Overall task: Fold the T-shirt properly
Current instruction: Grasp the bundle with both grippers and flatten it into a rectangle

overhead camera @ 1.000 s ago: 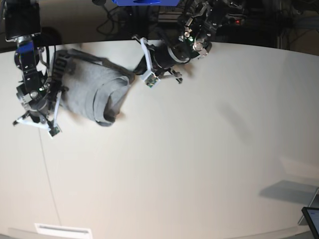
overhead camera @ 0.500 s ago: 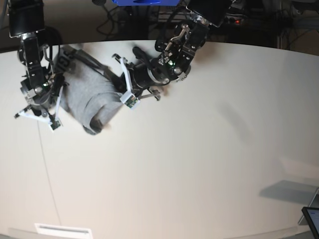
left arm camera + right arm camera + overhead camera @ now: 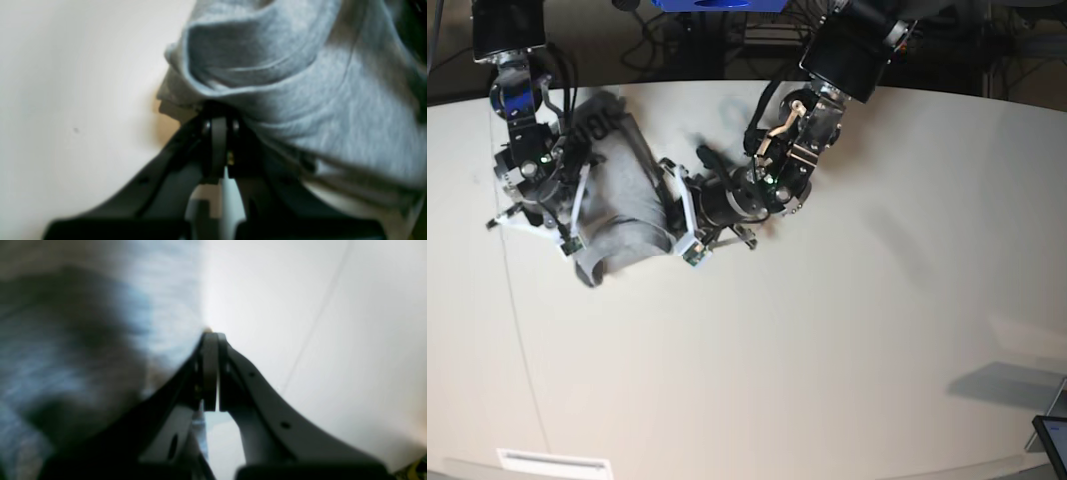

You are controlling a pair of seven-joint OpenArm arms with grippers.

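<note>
The grey T-shirt lies bunched at the table's far left, with black lettering showing on its far end. My left gripper is shut at the shirt's right edge. In the left wrist view its closed fingertips sit under a folded hem of the T-shirt and pinch it. My right gripper is shut at the shirt's left edge. In the right wrist view its tips meet the blurred grey cloth. A loose corner hangs past it toward the front.
The white table has a thin seam line down its left side. A white label sits at the front edge and a dark tablet corner at the front right. Cables and equipment stand behind the far edge.
My left arm swung left and toward the front, carrying the shirt's right edge with it. The right gripper shifted right. The shirt bunched narrower and its lettered end stayed in view.
</note>
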